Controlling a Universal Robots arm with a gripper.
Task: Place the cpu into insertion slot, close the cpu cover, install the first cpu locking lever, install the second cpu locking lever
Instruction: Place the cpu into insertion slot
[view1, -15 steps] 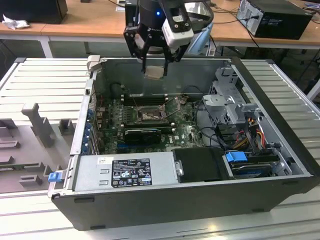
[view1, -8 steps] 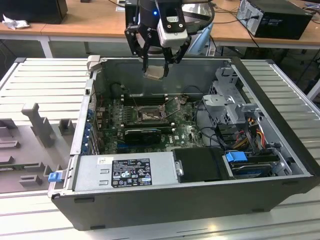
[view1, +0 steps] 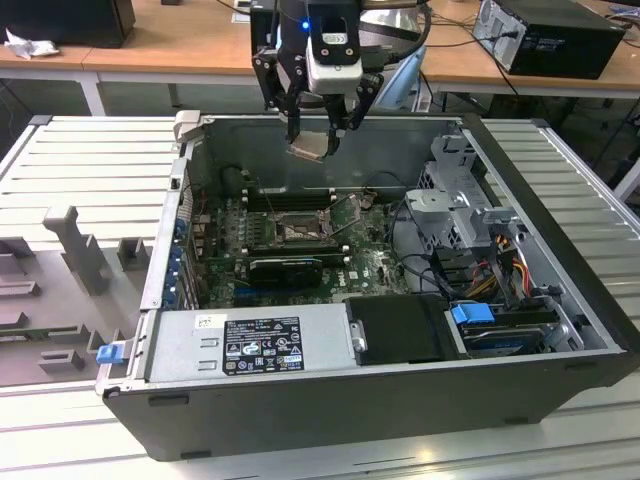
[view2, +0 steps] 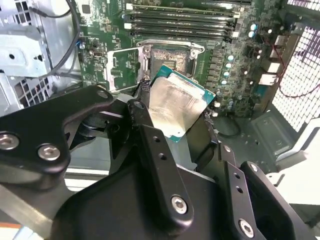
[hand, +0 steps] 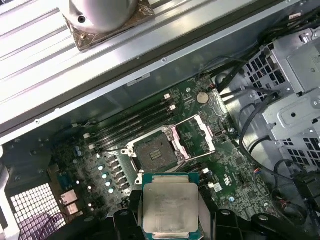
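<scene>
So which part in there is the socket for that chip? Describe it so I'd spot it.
Look inside the open computer case, at the green motherboard on its floor. Beside the long black memory slots sits the insertion slot: square, not long, with its metal cpu cover flipped open.

Open room above the insertion slot (hand: 156, 154) (cpu cover (hand: 197, 137) tilted aside), memory slots (hand: 132, 125) alongside.

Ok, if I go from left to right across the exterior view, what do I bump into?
Grey stand → gripper holding the cpu → silver drive cage.
</scene>
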